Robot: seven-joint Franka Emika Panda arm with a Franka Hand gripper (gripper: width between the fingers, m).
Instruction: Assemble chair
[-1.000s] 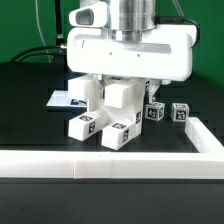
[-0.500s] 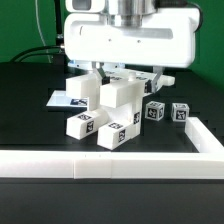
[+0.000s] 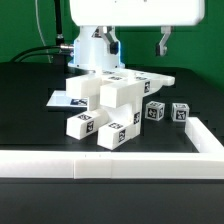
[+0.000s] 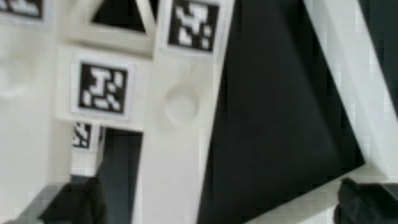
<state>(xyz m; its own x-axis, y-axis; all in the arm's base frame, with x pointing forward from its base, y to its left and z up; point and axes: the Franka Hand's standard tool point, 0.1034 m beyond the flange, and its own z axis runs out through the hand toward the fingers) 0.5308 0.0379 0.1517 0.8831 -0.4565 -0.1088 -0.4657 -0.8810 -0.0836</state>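
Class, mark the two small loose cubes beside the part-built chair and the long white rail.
Nearer cube (image 3: 155, 112): exterior view, tagged front face.
Farther cube (image 3: 180, 112): exterior view, tagged front face.
Rail (image 3: 100, 162): exterior view, middle of front stretch.

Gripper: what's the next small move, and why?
Probably shift the gripper over the nearer loose cube on the exterior view's right. It hangs open and empty above the joined chair parts, while that cube and a second cube lie unattached beside them.

The tool (image 3: 133, 47) hangs high, pointing straight down, its fingers (image 3: 163, 42) spread wide, gripping nothing.
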